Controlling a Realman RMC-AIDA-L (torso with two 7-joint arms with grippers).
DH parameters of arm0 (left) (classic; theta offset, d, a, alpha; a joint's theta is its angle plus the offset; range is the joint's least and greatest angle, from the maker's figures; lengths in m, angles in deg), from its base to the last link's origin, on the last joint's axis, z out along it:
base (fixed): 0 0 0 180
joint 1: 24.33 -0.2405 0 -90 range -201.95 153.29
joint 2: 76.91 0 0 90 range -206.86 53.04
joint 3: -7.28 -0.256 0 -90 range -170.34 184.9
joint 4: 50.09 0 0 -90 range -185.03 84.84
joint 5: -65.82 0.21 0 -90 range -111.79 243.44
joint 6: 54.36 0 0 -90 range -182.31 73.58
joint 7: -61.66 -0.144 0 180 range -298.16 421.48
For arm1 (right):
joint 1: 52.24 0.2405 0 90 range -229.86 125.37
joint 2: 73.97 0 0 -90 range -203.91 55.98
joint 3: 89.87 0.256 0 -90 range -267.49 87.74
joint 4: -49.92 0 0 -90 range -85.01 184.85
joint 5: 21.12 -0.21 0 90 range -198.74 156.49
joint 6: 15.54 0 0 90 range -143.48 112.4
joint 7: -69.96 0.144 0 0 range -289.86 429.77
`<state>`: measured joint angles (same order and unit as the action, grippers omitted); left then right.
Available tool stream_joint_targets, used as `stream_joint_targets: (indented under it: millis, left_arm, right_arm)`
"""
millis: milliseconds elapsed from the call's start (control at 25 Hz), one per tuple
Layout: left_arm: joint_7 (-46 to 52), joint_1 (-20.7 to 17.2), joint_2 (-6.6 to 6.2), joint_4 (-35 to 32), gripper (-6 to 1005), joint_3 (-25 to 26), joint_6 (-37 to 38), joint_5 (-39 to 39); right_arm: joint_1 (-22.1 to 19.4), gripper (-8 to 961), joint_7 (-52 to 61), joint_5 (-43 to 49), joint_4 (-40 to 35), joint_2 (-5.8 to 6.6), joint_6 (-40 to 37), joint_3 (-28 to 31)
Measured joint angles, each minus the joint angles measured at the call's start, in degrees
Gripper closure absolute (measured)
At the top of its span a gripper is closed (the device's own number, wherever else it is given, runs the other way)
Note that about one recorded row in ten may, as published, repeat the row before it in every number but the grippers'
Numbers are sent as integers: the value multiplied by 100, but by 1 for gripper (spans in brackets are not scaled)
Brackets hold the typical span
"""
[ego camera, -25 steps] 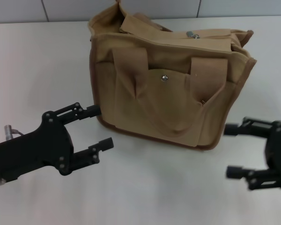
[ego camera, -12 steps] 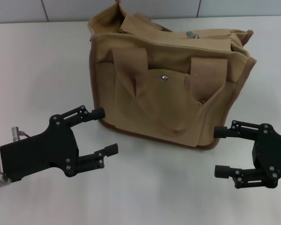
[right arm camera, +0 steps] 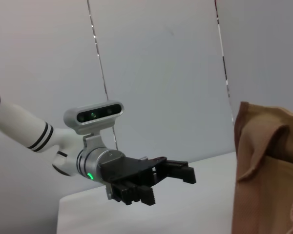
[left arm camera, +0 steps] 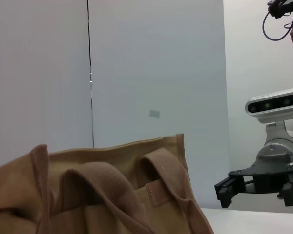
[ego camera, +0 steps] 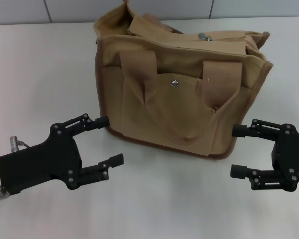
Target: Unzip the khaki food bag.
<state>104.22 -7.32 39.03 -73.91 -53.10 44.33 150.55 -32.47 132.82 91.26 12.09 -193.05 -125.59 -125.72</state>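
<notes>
The khaki food bag (ego camera: 182, 87) stands upright on the white table, a boxy tan tote with two webbing handles hanging over a front pocket with a silver snap (ego camera: 175, 83). A metal zipper pull (ego camera: 205, 36) lies on its top, toward the right. My left gripper (ego camera: 109, 140) is open near the bag's lower left corner, holding nothing. On the other side, my right gripper (ego camera: 237, 151) is open just beside the lower right corner, also empty. The left wrist view shows the bag's handles (left arm camera: 112, 187) close up and the right gripper (left arm camera: 244, 187) beyond. The right wrist view shows the left gripper (right arm camera: 156, 187) and a bag edge (right arm camera: 266, 170).
The white table (ego camera: 40, 74) spreads around the bag on all sides. A pale tiled wall (ego camera: 65, 10) runs along the table's far edge.
Both grippers came in toward the bag's lower corners over the first half second. Since then the right one has backed off slightly to the right. The bag has not moved.
</notes>
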Motion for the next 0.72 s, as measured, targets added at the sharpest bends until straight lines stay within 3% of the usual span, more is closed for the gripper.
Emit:
stream_joint_targets:
  millis: [720]
  left_arm:
    - [-134, -23, 38, 4, 213, 5, 5, 0]
  right_arm:
    - [10, 110, -65, 0, 50, -19, 86, 8]
